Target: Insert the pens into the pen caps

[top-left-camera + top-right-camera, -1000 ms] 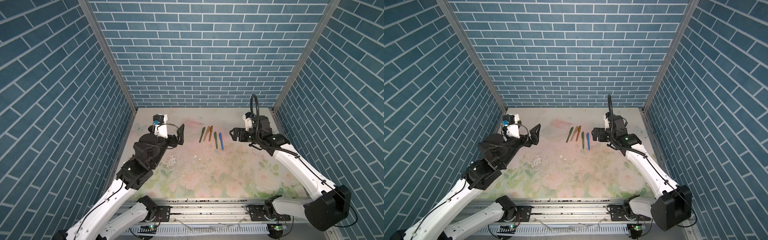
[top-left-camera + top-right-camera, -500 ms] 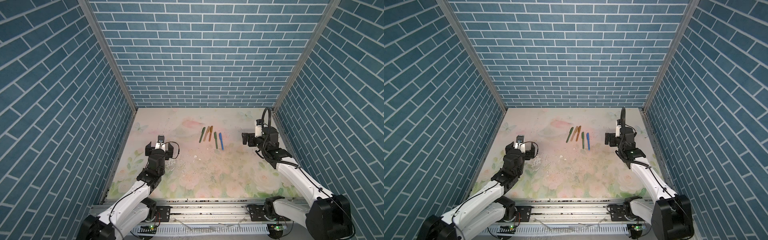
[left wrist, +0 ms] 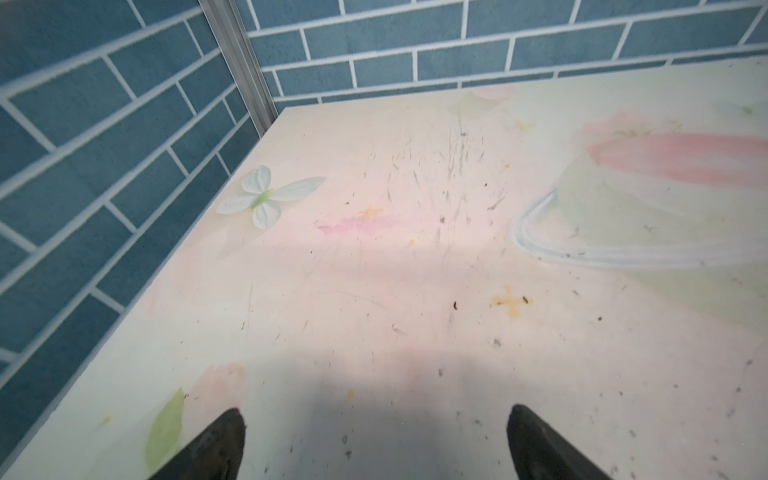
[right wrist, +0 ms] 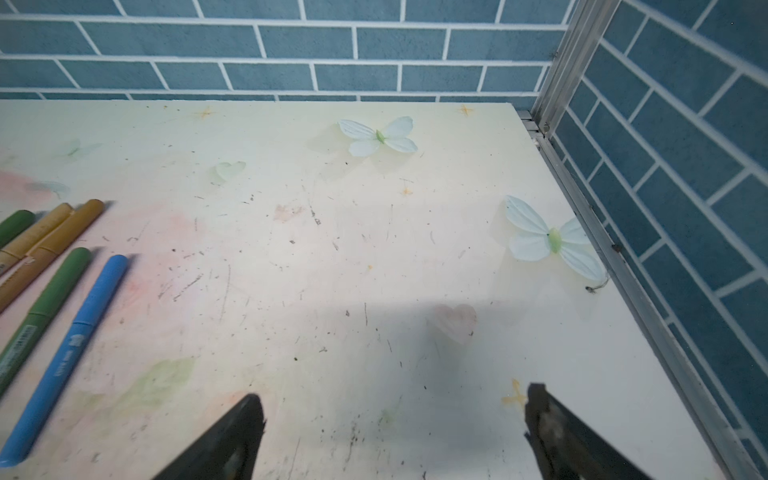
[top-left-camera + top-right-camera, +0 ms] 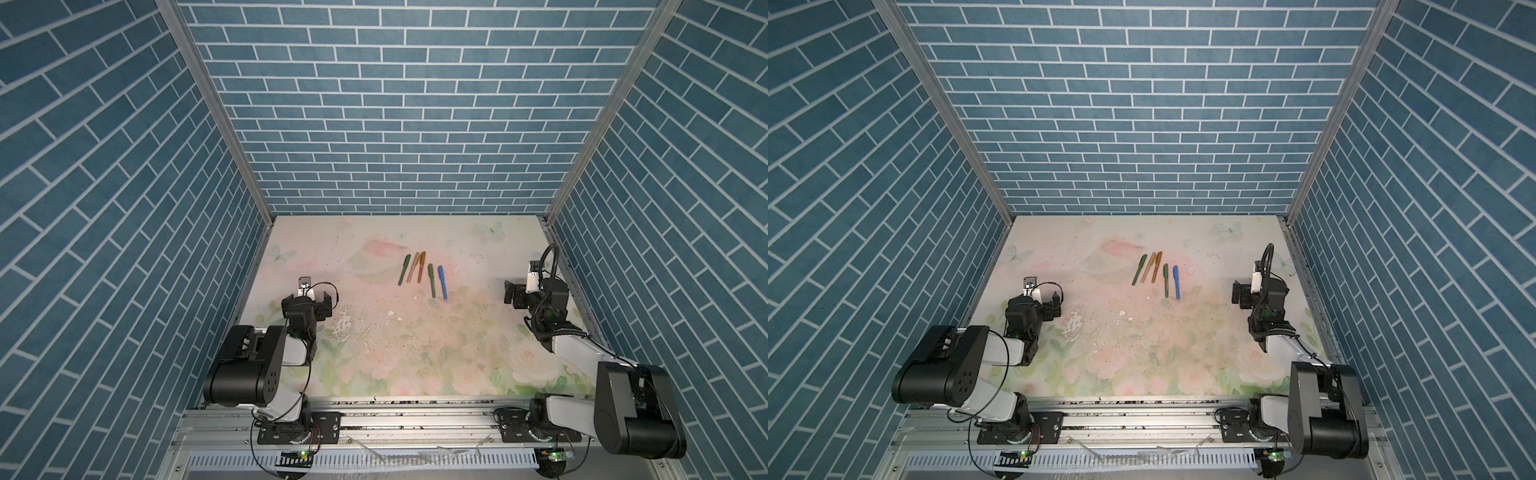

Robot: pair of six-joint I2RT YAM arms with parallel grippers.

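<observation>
Green, tan, blue pens lie between left end effector and right end effector, both spread wide, empty.

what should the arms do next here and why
Probably no grasp at all, just park both arms. The five pens lie in a row on the table. The right wrist view shows a rounded cap on the blue pen and on its neighbours, and no loose cap is in view. The left gripper and right gripper are open, empty and apart from the pens.
</observation>
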